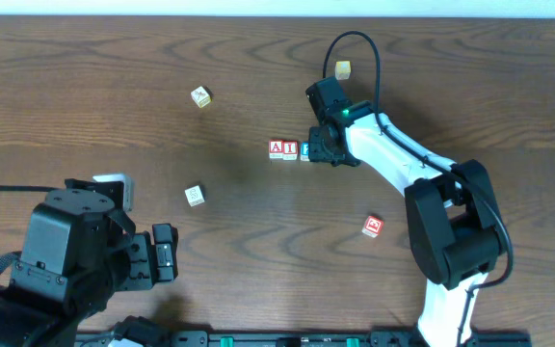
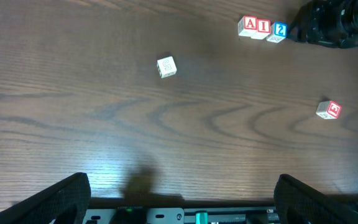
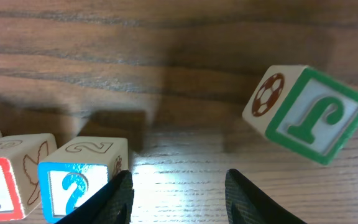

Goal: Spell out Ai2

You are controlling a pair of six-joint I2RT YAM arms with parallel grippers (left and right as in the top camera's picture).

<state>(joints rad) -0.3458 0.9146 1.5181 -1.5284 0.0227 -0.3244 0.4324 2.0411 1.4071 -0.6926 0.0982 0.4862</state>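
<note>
Currently: A-I-2 row standing on desk; both grippers open and empty

1. Row. Three blocks stand in one line near the middle of the desk (image 1: 85, 116): A block (image 1: 277, 148), I block (image 1: 290, 148), 2 block (image 1: 305, 149). The row's long axis runs left to right across the overhead view, with A at the left end and 2 at the right end. Characters face up and read upright from the robot's side. A and I touch. The 2 sits close against the I, marginally out of line.

2. Right gripper (image 3: 179, 186). Jaws moderately parted, nothing between them. It is low over the desk, just to the right of the 2 block. Contact between finger and block cannot be determined.

3. Left gripper (image 2: 182, 183). Jaws wide apart, empty, well apart from the row.

4. Loose blocks. Green J block (image 3: 303, 115) lies beyond the right gripper, turned askew to the row. Red block (image 1: 373, 226), upper pale block (image 1: 200, 95) and lower pale block (image 1: 194, 195) lie scattered, each apart from the row.
</note>
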